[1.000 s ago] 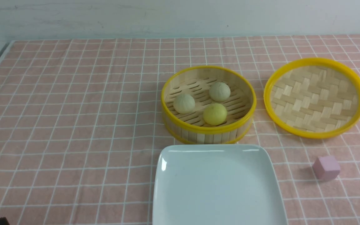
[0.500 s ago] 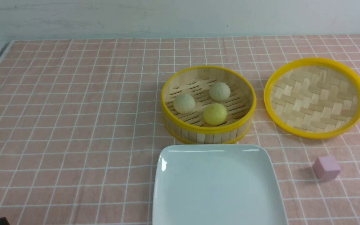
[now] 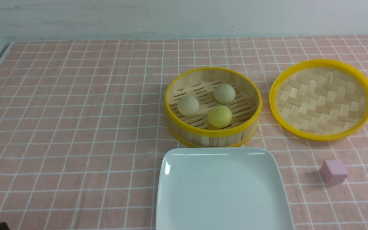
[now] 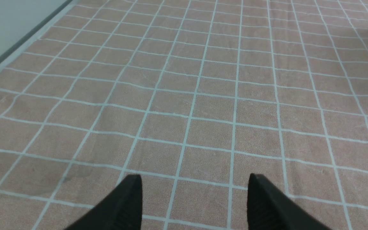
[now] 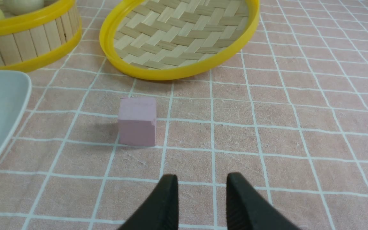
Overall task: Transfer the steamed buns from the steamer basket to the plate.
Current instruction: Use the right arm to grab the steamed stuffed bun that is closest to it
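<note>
The steamer basket stands mid-table with three steamed buns on its slat floor: a beige bun on the left, a beige bun at the back and a yellow bun in front. Just in front of the basket lies the white square plate, with nothing on it. My left gripper hangs open over bare cloth, far left of the basket. My right gripper is open with a narrower gap, empty, near the pink cube. Only the tip of my left gripper shows in the front view.
A shallow yellow-rimmed woven tray lies right of the basket, also seen as the tray in the right wrist view. A pink cube sits right of the plate, the same cube just ahead of my right gripper. Pink checked cloth covers the table.
</note>
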Motion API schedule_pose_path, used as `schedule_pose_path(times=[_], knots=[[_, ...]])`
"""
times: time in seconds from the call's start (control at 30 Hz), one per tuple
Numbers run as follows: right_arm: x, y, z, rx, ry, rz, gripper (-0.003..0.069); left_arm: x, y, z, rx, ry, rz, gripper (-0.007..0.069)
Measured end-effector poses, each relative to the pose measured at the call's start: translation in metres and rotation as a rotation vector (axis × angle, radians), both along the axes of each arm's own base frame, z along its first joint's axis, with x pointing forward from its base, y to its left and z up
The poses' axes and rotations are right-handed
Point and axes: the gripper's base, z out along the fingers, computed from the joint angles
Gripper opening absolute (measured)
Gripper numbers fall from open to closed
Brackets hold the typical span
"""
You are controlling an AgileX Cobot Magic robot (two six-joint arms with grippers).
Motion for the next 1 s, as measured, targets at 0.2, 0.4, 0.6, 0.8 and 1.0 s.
schedule_pose_path(times=[0.2, 0.4, 0.6, 0.8, 1.0], knots=[[0.002, 0.001, 0.003, 0.048, -0.054, -0.005, 0.0240, 0.000, 0.000, 0.000, 0.000, 0.000, 0.000, 0.0453], [-0.004, 0.001, 0.053, 0.132, -0.223, -0.008, 0.0240, 0.000, 0.000, 0.000, 0.000, 0.000, 0.000, 0.0453], [-0.029, 0.002, 0.116, 0.182, -0.322, 0.008, 0.0240, 0.000, 0.000, 0.000, 0.000, 0.000, 0.000, 0.0453], [-0.058, 0.007, 0.153, 0.253, -0.304, 0.060, 0.0240, 0.000, 0.000, 0.000, 0.000, 0.000, 0.000, 0.0453], [-0.060, 0.009, 0.156, 0.279, -0.314, 0.075, 0.0240, 0.000, 0.000, 0.000, 0.000, 0.000, 0.000, 0.0453]])
